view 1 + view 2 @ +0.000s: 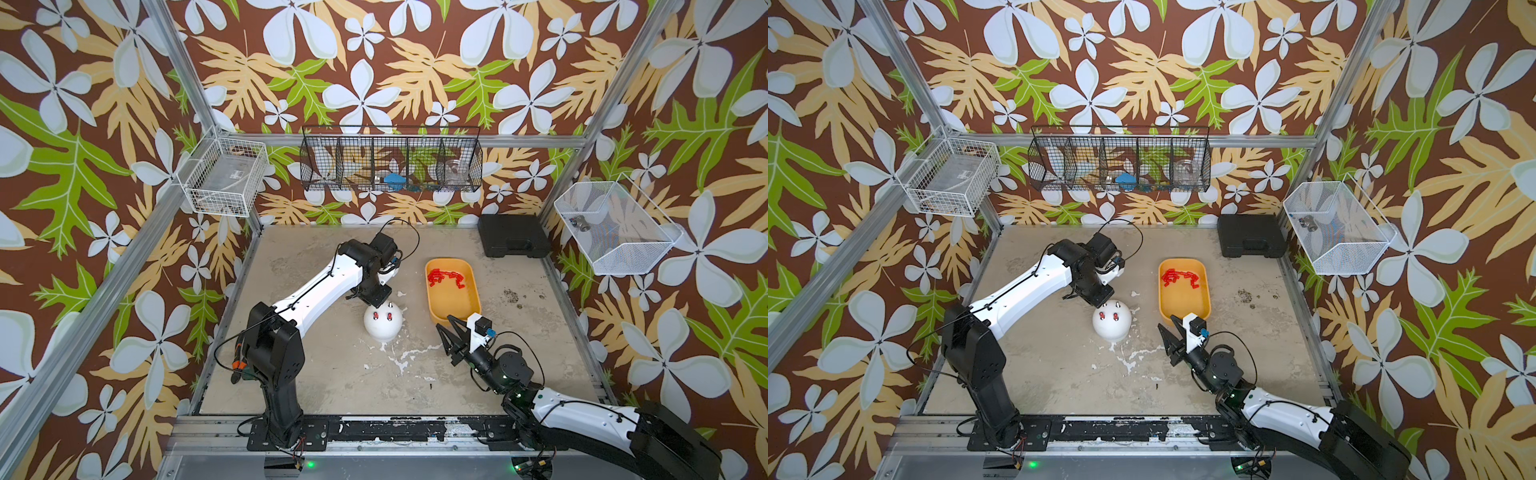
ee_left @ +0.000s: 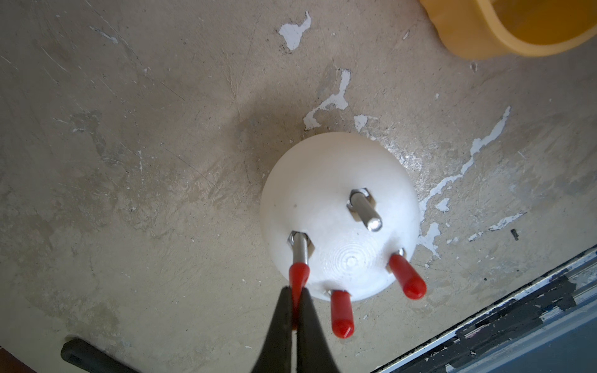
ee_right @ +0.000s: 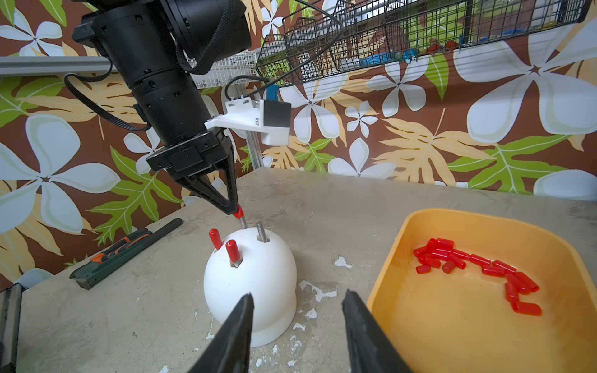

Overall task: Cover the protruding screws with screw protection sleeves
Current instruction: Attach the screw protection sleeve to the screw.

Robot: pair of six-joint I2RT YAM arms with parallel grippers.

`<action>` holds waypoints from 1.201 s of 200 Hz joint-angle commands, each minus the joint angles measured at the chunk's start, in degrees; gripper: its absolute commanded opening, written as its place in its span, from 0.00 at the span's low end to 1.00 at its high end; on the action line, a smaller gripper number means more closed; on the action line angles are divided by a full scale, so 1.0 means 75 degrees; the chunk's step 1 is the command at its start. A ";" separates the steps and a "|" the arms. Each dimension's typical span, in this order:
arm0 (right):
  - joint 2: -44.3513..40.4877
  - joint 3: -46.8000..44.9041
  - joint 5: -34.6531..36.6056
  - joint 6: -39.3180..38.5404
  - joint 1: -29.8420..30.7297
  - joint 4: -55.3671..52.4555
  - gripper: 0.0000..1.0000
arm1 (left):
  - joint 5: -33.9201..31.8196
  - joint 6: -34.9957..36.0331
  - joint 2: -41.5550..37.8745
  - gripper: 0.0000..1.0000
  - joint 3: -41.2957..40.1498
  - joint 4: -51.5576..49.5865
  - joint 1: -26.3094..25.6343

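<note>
two red sleeves (image 2: 342, 313) fully on screws; left gripper (image 2: 296, 300) pinches third; right gripper (image 3: 297, 323) open, empty

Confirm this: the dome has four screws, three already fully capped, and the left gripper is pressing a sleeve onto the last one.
Not quite. Only two screws are fully capped. The left gripper is pushing a red sleeve onto a third, and the fourth screw on the white dome is bare, as the left wrist view shows.

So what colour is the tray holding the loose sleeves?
Orange-yellow. The tray shows best in the right wrist view, with the red sleeves inside.
</note>
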 commanded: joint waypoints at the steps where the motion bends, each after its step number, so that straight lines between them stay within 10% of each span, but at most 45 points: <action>1: -0.0019 -0.0010 0.0066 -0.0032 0.0006 0.0018 0.47 | -0.0047 0.0000 -0.0009 0.00 0.0043 -0.0221 -0.0012; 91: -0.0100 -0.0024 0.0098 -0.0048 0.0004 -0.0029 0.47 | 0.0079 0.0020 0.0356 0.00 0.0304 -0.0209 -0.0059; 149: -0.0049 -0.0006 0.0059 -0.0045 0.0009 -0.0005 0.47 | -0.0029 -0.0017 0.0402 0.44 0.0637 -0.0198 -0.0062; 214: -0.0032 0.0015 0.0022 -0.0095 0.0004 -0.0029 0.47 | 0.0208 -0.0029 0.0031 0.60 0.1003 0.0092 -0.0042; 240: -0.0016 0.0023 0.0015 -0.0093 0.0005 -0.0044 0.47 | 0.1069 -0.0390 -0.1348 0.61 -0.0078 0.2355 0.0541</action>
